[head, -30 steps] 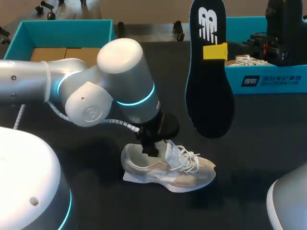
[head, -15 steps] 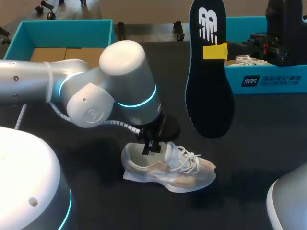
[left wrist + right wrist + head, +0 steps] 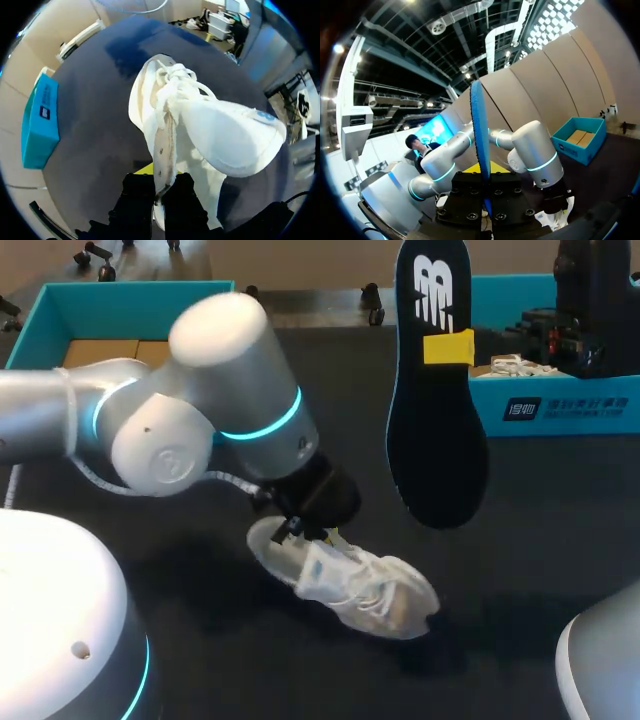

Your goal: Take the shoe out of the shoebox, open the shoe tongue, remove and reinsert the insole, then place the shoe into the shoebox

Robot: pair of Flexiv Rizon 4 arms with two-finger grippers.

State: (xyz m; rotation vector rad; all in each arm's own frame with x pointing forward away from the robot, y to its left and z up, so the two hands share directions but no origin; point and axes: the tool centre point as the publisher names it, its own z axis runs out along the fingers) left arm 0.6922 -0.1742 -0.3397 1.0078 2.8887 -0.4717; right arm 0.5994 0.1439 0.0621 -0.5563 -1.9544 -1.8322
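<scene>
I count two shoes: one in the right shoebox, and one tilted over the table, toe ahead of my left hand, which is clamped on its eyelet edge. One insole stands upright, pinched in my right hand. There are two boxes, both well apart from the hands: the left shoebox and the right shoebox.

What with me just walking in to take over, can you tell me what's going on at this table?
The left gripper is shut on the white shoe at its opening, and the shoe hangs tipped over the dark table. The right gripper is shut on the black insole and holds it upright above the table, out of the shoe. The open teal shoebox waits at the far left. The insole is not yet back in.
</scene>
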